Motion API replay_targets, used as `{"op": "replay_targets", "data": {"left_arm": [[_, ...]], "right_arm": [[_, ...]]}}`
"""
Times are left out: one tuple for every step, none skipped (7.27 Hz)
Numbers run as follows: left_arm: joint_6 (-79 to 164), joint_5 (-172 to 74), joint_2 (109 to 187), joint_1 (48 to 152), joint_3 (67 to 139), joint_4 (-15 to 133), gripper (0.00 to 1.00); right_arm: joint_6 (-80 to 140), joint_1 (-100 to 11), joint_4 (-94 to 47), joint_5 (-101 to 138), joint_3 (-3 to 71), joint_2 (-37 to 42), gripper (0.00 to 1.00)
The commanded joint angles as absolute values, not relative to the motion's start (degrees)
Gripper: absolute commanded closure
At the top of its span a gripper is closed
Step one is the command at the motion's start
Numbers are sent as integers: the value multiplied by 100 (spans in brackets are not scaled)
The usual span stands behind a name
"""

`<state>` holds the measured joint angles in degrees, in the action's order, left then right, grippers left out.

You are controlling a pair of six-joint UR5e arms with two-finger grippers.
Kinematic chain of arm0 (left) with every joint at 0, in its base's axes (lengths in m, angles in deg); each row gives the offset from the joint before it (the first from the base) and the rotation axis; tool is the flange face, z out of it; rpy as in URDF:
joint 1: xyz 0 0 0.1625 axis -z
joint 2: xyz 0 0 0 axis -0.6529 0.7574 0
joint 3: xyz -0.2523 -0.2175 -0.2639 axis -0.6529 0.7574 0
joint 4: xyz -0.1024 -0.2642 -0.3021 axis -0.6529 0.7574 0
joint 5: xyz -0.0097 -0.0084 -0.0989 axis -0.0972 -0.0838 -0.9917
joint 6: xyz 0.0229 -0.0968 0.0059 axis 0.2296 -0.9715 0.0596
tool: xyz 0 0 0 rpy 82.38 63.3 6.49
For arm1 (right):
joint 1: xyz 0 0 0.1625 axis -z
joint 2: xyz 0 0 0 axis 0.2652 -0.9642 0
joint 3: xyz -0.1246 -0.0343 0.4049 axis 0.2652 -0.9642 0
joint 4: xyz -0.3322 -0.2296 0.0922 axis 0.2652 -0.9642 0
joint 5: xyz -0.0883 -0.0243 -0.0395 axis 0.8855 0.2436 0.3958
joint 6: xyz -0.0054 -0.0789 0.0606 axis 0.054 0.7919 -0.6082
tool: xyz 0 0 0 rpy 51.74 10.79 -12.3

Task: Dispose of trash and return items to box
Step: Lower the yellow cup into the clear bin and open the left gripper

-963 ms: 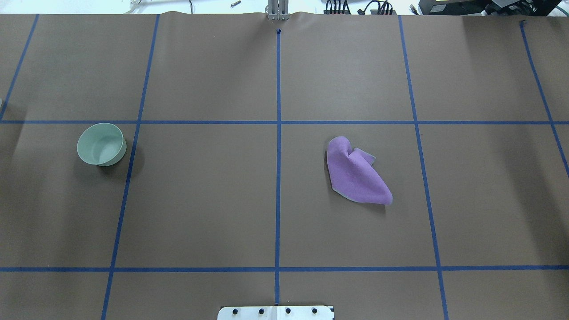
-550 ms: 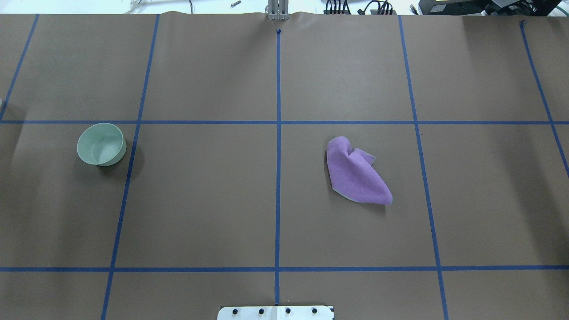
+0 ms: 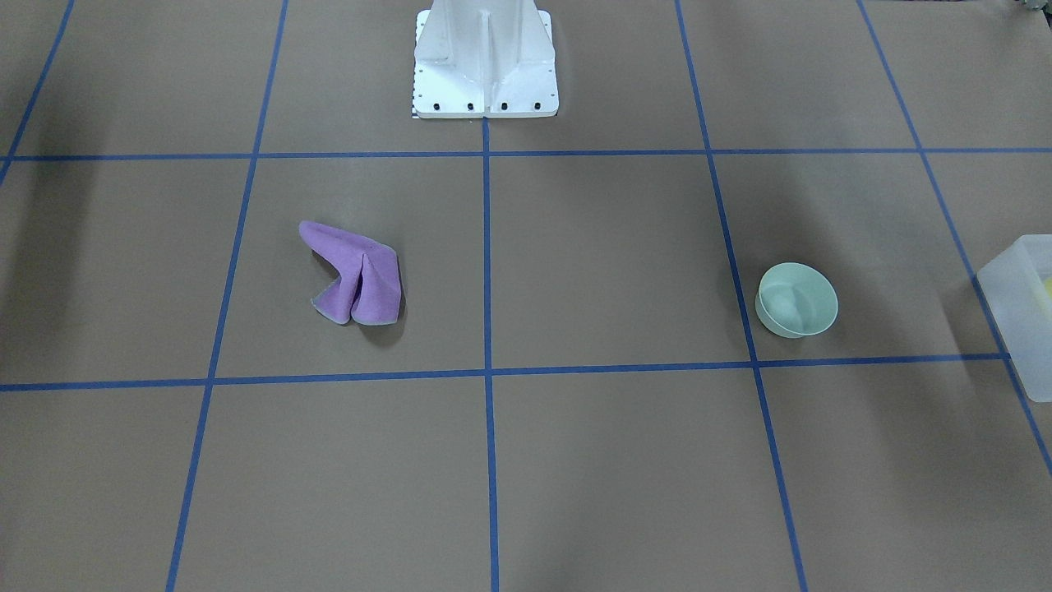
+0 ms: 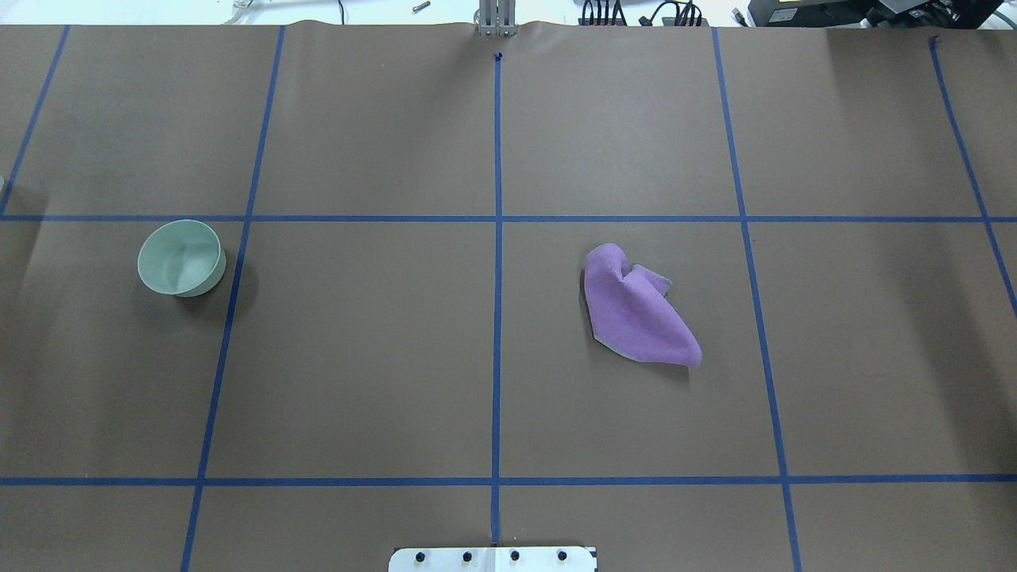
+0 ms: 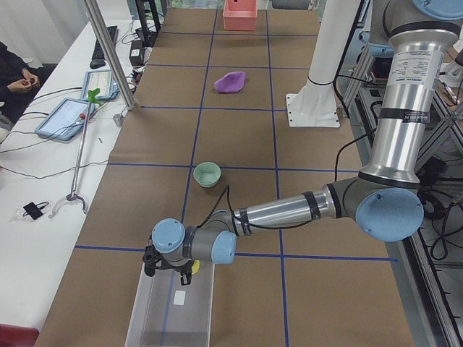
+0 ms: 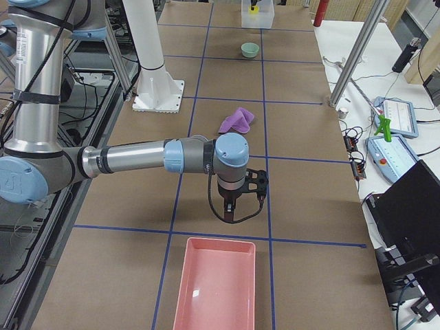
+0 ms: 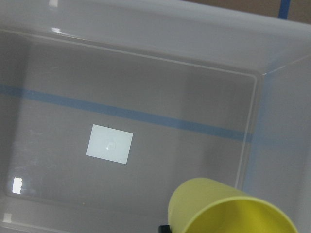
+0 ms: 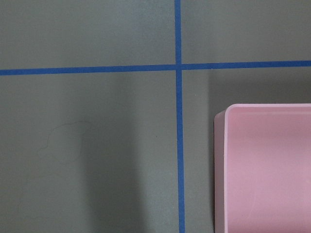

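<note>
A crumpled purple cloth (image 4: pixel 636 310) lies on the brown-covered table (image 4: pixel 357 365), right of its middle and well apart from every edge. A pink tray (image 6: pixel 216 289) sits at the table's right end edge. Blue tape lines (image 4: pixel 496 143) grid the surface.

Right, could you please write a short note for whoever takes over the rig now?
Left gripper over the box, cup at its jaws; grip unclear.
Right gripper hovers beside the pink tray, seemingly empty; fully open.
Bowl and cloth lie on the table.
Done: nothing boxed yet.
Left: release cup, box the bowl, bin the cloth, probably in the tray.
</note>
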<state>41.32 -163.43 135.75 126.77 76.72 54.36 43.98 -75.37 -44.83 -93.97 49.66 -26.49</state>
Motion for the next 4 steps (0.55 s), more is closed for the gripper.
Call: {"op": "replay_targets", "data": {"left_arm": [[4141,-16327,13569,12654,7607,5518,100],[4141,-16327,13560,12654,7598,5518,100],[4150,-16327,13551,12654,7546,5527,54],[4167,-16327,13542,12654,7519,5692,23]], "right_arm": [[4398,-7532,-4491,-9396,4975,-2649,0],[4398,-7524,-4482,-9396,4975,-2649,0],[4398,-7506,-4482,-9396,4966,-2649,0],[4398,-7506,-4491,-9405,4975,-2649,0]]}}
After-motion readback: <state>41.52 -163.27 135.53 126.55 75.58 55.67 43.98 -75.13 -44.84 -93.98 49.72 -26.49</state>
